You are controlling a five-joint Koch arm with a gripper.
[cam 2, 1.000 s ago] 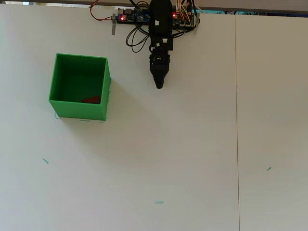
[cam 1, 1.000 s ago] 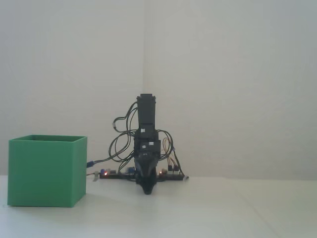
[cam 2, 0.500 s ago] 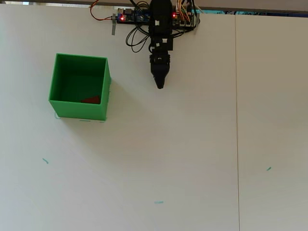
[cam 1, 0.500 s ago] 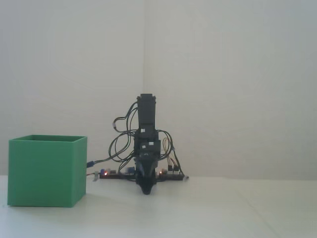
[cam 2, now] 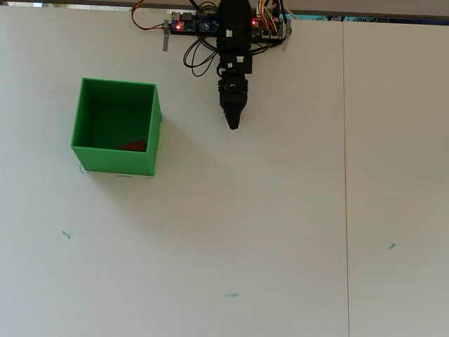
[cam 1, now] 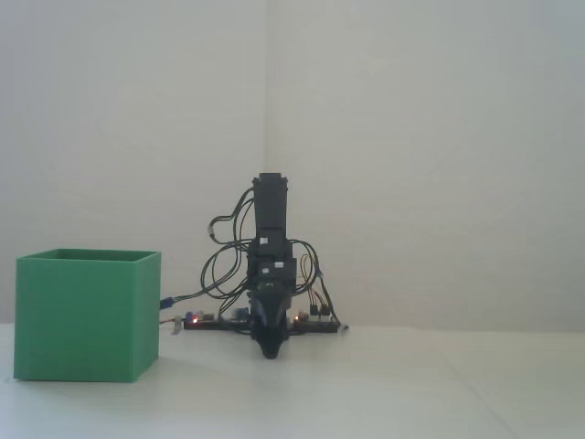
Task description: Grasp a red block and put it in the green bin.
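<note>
The green bin [cam 2: 151,133] stands at the left of the white table in the overhead view, and at the lower left as the green bin [cam 1: 87,315] in the fixed view. Inside it, against its near wall, a sliver of the red block [cam 2: 133,145] shows; the bin's walls hide it in the fixed view. My gripper [cam 2: 233,125] points down at the table to the right of the bin, folded close to the arm's base. Its jaws come to one dark tip with nothing between them, also seen as the gripper [cam 1: 271,352] in the fixed view.
The arm's base board [cam 2: 203,24] with wires and lit red LEDs lies along the table's far edge. A seam [cam 2: 345,175] runs down the table at the right. Small teal marks [cam 2: 231,295] dot the white surface. Walls meet in a corner behind the arm.
</note>
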